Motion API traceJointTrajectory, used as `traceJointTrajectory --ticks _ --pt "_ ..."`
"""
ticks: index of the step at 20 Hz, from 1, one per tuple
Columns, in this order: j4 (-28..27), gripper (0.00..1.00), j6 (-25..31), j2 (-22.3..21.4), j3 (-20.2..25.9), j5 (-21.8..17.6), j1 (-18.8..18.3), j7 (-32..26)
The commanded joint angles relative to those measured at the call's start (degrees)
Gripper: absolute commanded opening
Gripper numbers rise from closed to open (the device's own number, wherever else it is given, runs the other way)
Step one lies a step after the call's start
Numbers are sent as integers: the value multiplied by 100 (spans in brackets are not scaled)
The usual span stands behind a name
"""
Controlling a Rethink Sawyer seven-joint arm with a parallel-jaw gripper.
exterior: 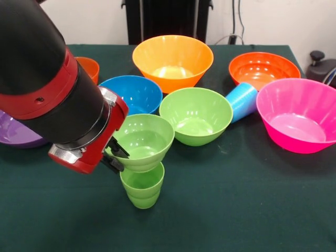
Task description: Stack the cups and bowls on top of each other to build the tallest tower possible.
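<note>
A dark green cloth covers the tabletop [252, 210], smooth and bare toward the near edge. Behind it stands a pale wall with a black upright stand [167, 18] at the far middle, cables hanging to its right, and a dark knobbed object [321, 65] at the far right edge. No brand, label or writing can be read anywhere.

The red and black arm [47, 79] reaches in from the upper left. Its gripper [114, 156] has black fingers clamped on the left rim of a small green bowl [142, 140], which sits tilted just above, and seems to touch, the rim of the lime green cup [142, 188] standing upright near the middle.

Just to the right lies a larger green bowl [196, 115], with a blue bowl [131, 93] to the far left of it. The light blue cup [241, 101] lies on its side between the larger green bowl and the pink bowl [299, 115] at the right. Farther back are the yellow-orange bowl [172, 60] and an orange bowl [264, 69]. Another small orange bowl [87, 68] and a purple bowl [18, 134] show partly behind the arm at the left.
</note>
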Motion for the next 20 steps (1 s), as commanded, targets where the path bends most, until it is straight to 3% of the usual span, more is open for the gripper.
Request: traceJointTrajectory --ticks 1,13,20 --pt "-249 0 -340 -124 -858 -61 437 1189" --pt "-883 0 -425 -47 -431 -452 750 878" --pt "-820 0 -525 -50 -553 -332 693 820"
